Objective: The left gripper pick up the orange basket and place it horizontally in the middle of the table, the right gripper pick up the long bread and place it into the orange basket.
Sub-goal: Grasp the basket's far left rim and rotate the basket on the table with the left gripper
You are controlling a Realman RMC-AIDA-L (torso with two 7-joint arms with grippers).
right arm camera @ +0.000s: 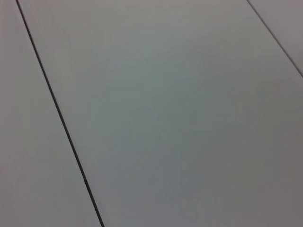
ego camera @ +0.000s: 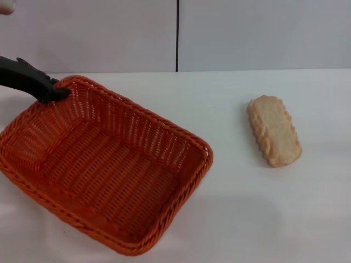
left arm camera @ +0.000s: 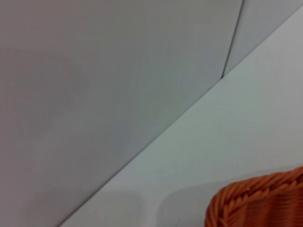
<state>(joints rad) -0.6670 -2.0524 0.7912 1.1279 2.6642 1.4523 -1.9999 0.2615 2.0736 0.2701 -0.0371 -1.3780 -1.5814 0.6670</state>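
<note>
- The matte black left gripper (ego camera: 57,93) meets the far rim of the skewed orange woven basket (ego camera: 104,164); whether it's clamped, I cannot tell.
- A thin rim hold could slip.
- The pale tan long bread (ego camera: 273,130) lies well apart on the white table (ego camera: 230,219).
- The right gripper isn't visible.

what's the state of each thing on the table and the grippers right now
orange basket: empty, upright on the table, skewed at an angle, far corner rim at the left gripper's tip
long bread: lying flat on the table, pale face up, outside the basket
left gripper: at the basket's far corner rim
right gripper: not in view
table: holds the basket and the bread
</note>
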